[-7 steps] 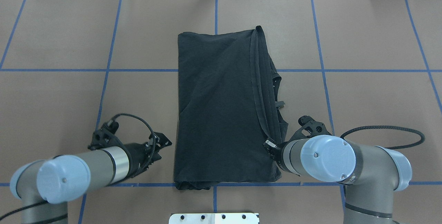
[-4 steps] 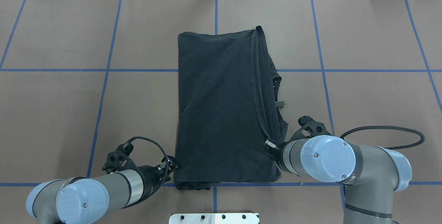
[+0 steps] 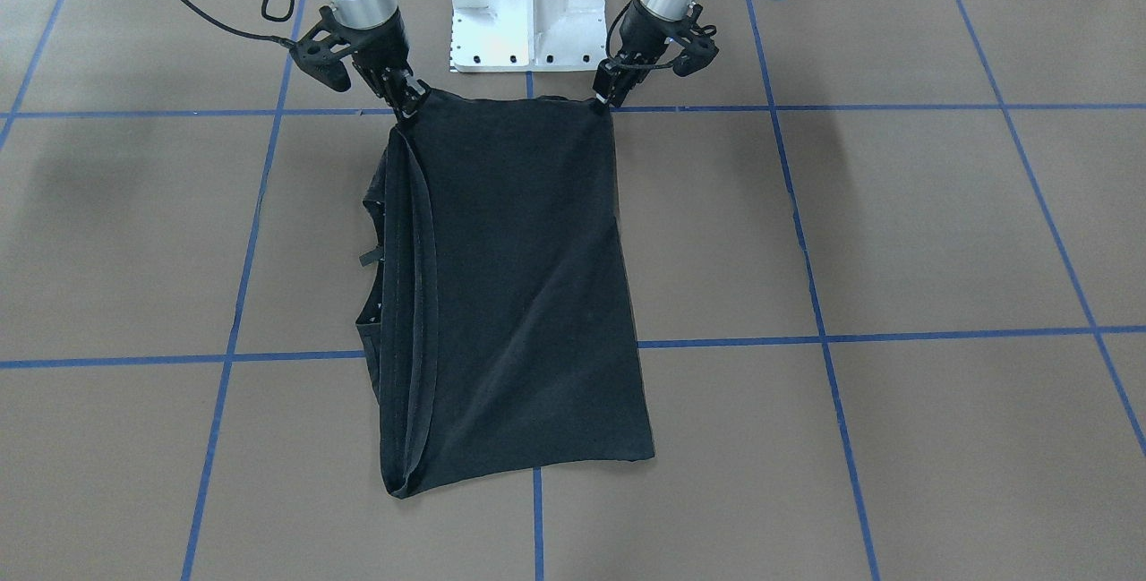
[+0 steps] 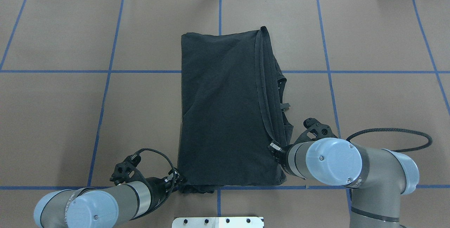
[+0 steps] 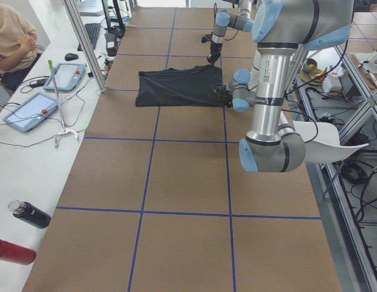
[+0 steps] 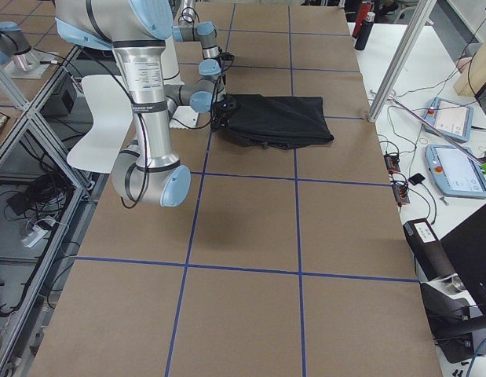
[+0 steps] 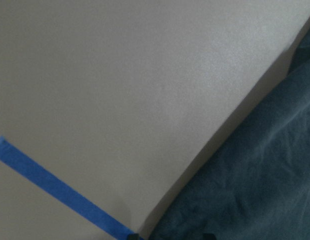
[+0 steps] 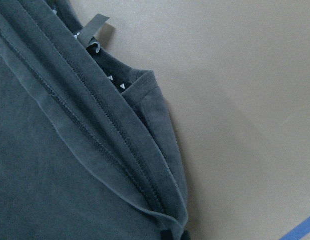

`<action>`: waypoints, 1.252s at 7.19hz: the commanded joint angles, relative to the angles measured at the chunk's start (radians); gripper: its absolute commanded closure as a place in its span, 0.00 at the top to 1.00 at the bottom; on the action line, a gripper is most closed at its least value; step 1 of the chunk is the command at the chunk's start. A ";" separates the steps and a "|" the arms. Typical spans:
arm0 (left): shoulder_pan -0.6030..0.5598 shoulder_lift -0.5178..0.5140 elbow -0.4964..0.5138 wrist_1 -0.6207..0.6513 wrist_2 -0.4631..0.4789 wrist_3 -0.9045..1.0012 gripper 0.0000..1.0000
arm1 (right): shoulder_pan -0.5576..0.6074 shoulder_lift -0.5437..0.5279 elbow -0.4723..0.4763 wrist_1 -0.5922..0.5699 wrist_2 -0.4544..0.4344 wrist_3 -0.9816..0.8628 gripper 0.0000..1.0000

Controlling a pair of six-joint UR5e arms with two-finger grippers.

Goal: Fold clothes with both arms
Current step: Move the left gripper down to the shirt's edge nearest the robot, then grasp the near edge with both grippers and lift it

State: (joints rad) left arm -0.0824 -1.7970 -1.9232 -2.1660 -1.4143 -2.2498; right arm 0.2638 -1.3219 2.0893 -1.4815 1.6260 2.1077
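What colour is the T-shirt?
T-shirt: plain black, no graphic showing; best in the overhead exterior view.

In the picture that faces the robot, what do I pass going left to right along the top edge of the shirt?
right gripper → black T-shirt → left gripper

the brown table (image 4: 52, 115) is lying open at 9 and 3 o'clock of the t-shirt (image 4: 225, 108), and beyond it at 12. my left gripper (image 3: 607, 96) and right gripper (image 3: 407, 105) are sitting at its two near corners, and the white pedestal (image 3: 524, 17) is crowding the strip between them at 6 o'clock.
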 commanded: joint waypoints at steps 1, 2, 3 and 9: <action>0.003 -0.011 0.010 0.000 0.000 -0.010 0.33 | 0.000 0.001 0.000 0.001 0.000 0.000 0.00; 0.003 -0.013 0.010 0.000 0.000 -0.010 0.15 | 0.000 0.001 0.000 0.001 0.000 0.000 0.00; 0.001 -0.013 0.009 0.000 0.000 -0.010 0.00 | -0.002 0.003 0.000 0.001 0.000 0.000 0.00; -0.011 0.033 -0.321 0.214 -0.014 -0.010 0.00 | 0.000 -0.080 0.174 0.003 0.078 0.086 0.00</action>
State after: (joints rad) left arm -0.0933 -1.7724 -2.1315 -2.0462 -1.4233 -2.2574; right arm 0.2650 -1.3529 2.1856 -1.4798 1.6719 2.1490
